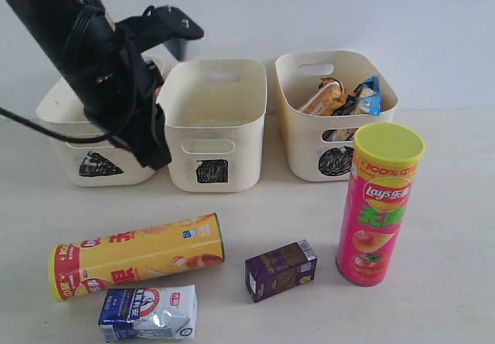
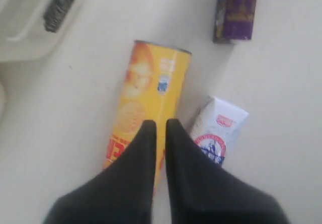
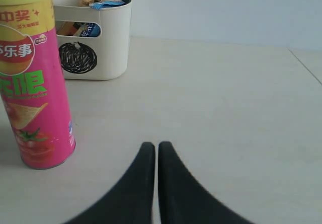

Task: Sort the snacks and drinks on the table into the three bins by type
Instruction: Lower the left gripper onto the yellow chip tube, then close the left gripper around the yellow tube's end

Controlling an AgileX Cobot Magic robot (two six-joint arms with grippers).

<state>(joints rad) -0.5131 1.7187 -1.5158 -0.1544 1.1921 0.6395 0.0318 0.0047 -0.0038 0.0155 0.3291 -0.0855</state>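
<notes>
- The left gripper [image 2: 160, 127] has its black fingers pressed together with nothing between them. It hangs above the yellow-and-red cardboard chip tube [image 1: 139, 257], which suggests this is the next item to be picked.
- The yellow tube lies on its side on the pale beige table [image 1: 452, 228], so it can roll. A grasp across its round body looks more sensible than one along its length.
- The soft blue-and-white milk pouch [image 1: 148, 313] lies just beside the tube's lower end. The small purple drink carton [image 1: 281, 270] sits apart, towards the middle.
- The tall pink-red chip tube with a yellow-green lid [image 1: 379, 205] stands upright in front of the cream plastic bin marked with a circle [image 1: 303, 147].
- That bin already holds the crinkly orange bag [image 1: 325, 97] and the crinkly blue bag [image 1: 370, 97], so it appears to serve the bagged snacks.
- The cream bin marked with a square [image 1: 184, 162] shows nothing inside. The arm hides the inside of the cream bin marked with a triangle [image 1: 66, 147].
- The right gripper [image 3: 157, 146] is also closed and holds nothing. It sits low over bare table near the pink tube, apparently parked.
</notes>
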